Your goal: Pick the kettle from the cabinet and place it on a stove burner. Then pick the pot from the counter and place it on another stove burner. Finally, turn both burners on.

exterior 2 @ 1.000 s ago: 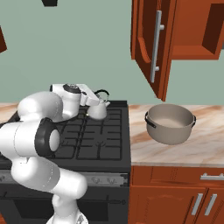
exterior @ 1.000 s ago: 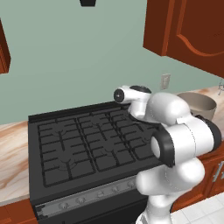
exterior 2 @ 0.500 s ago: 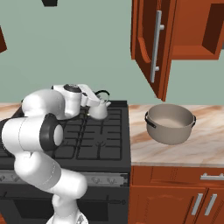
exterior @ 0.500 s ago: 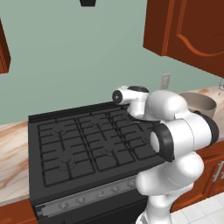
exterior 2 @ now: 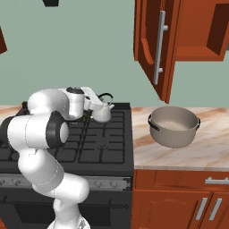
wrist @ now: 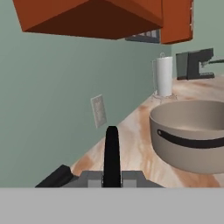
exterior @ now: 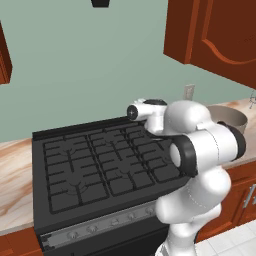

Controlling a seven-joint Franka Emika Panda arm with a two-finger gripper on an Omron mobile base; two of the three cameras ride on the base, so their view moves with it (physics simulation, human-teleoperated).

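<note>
The small silvery kettle [exterior 2: 102, 112] is at the stove's back right burner [exterior 2: 112, 120], on the grate or just above it; I cannot tell which. My gripper [exterior 2: 99, 103] is shut on its thin black handle [wrist: 112, 153], which rises between the fingertips in the hand view. The wide grey-beige pot [exterior 2: 173, 127] with black loop handles stands lidless on the marble counter [exterior 2: 210, 147], to the right of the stove and apart from the gripper; the pot [wrist: 194, 133] also looms close in the hand view. The cabinet door [exterior 2: 152, 44] with the silver bar handle hangs open above.
The black range [exterior: 100, 165] has several free grate sections and silver front knobs [exterior: 115, 222]. My arm hides the kettle in the left base view. Along the back wall are an outlet [wrist: 99, 110], a paper towel roll [wrist: 165, 76] and a coffee machine [wrist: 194, 63].
Almost nothing has changed. The hand has shifted very slightly over the back right burner, with the kettle still in its grip. The pot has stayed put.
</note>
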